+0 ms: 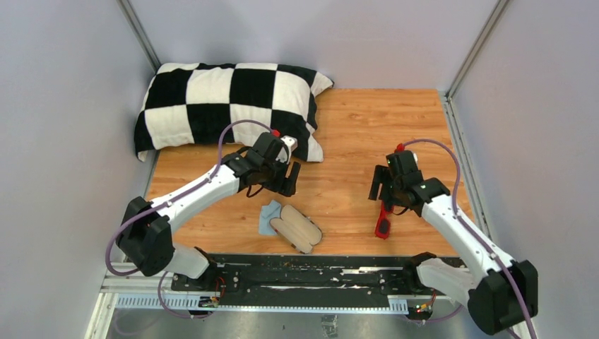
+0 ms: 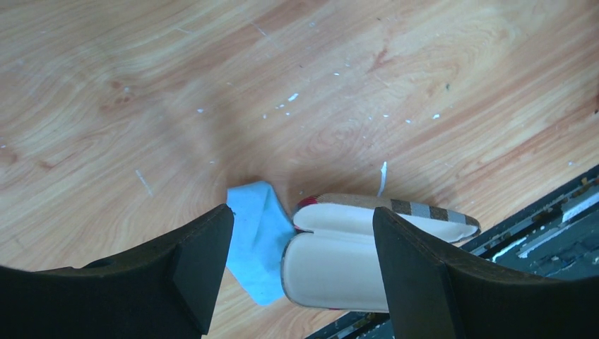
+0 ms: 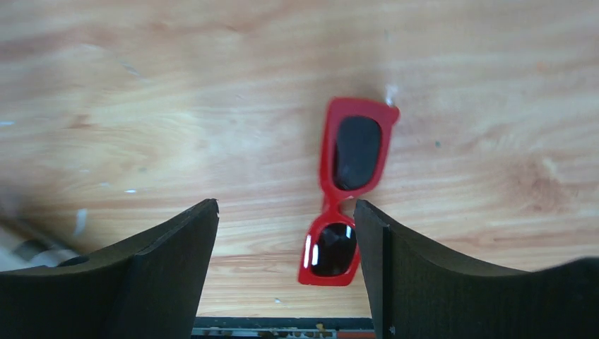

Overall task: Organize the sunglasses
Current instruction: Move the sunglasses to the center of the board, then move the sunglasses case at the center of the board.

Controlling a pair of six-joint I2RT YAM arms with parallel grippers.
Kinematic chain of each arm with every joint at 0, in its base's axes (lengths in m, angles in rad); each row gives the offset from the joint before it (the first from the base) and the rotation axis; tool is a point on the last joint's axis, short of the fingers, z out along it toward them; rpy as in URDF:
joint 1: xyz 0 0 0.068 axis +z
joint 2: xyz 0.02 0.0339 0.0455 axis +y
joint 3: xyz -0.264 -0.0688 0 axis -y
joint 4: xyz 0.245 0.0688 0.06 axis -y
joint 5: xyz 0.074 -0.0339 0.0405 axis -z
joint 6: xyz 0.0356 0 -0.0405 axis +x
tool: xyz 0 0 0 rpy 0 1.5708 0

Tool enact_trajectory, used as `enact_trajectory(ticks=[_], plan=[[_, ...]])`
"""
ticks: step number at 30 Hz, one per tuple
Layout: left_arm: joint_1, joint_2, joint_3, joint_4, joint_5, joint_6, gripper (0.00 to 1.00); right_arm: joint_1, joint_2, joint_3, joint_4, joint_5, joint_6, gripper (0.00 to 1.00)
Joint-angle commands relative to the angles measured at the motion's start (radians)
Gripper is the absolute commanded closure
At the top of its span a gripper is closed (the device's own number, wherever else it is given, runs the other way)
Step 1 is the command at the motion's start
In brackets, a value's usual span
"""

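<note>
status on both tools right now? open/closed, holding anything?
Left tool: open, holding nothing.
Right tool: open, holding nothing; the sunglasses lie loose on the table below it.

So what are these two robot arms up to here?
They are tidying away a pair of glossy red sunglasses with dark lenses, which lies flat on the wooden table, held by nothing. The right gripper hovers open above it. The left gripper, also open, hangs over an open plaid glasses case with a cream lining, a light blue cloth beside it. A black-and-white checked pillow sits at the back.
</note>
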Motion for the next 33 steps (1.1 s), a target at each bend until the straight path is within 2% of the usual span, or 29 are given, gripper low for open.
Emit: enact_trajectory(ticks=[1,5,10,14,20,23,26,29,31,33], plan=[[0.027,-0.039,0.025,-0.012,0.007,-0.024,0.23,0.067,-0.075,0.088,-0.020,-0.103,-0.111,0.23],[0.100,-0.061,0.023,-0.012,0.039,-0.060,0.23,0.227,-0.020,0.105,0.086,-0.273,-0.182,0.25],[0.244,-0.129,-0.028,0.015,0.116,-0.120,0.23,0.437,0.169,0.114,0.237,-0.432,-0.229,0.26],[0.309,-0.189,-0.065,0.030,0.138,-0.151,0.23,0.505,0.315,0.128,0.310,-0.466,-0.226,0.27],[0.320,-0.221,-0.078,0.034,0.128,-0.154,0.23,0.542,0.462,0.134,0.381,-0.523,-0.227,0.31],[0.320,-0.215,-0.083,0.044,0.139,-0.161,0.23,0.554,0.509,0.138,0.399,-0.553,-0.225,0.45],[0.320,-0.211,-0.095,0.056,0.148,-0.166,0.23,0.556,0.514,0.144,0.389,-0.557,-0.227,0.66],[0.320,-0.213,-0.104,0.062,0.151,-0.168,0.23,0.555,0.489,0.167,0.329,-0.503,-0.254,0.85],[0.320,-0.212,-0.107,0.063,0.149,-0.165,0.23,0.550,0.472,0.195,0.257,-0.410,-0.282,0.99],[0.320,-0.214,-0.110,0.062,0.147,-0.165,0.23,0.536,0.458,0.220,0.187,-0.332,-0.311,1.00]])
